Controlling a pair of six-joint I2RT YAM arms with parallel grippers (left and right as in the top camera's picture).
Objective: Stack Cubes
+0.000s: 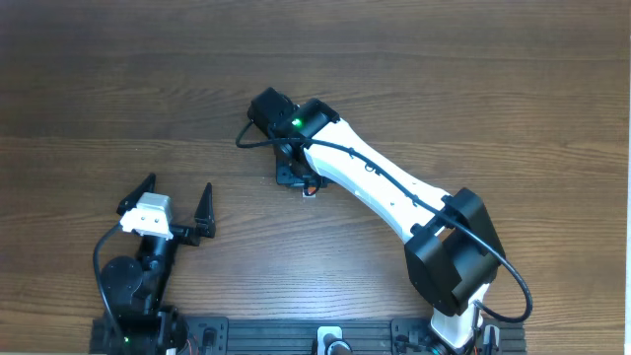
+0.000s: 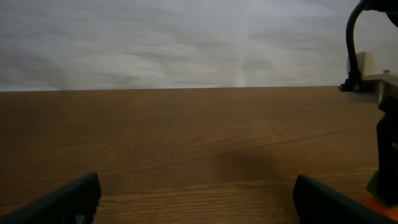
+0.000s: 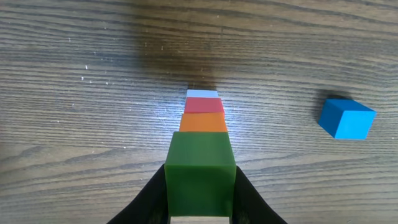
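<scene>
Right tool (image 3: pixel 200 182) clamped on green cube (image 3: pixel 200 158) above orange cube (image 3: pixel 203 122), left tool (image 1: pixel 179 184) wide open, empty

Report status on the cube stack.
Left end effector open, raised over the wooden table. Right end effector shut on green cube, lined up over orange cube, red cube, pale cube. Blue cube loose aside, nothing blocking.

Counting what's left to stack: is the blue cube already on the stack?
No, the blue cube sits alone on the table, apart from the stack under the green cube.
</scene>
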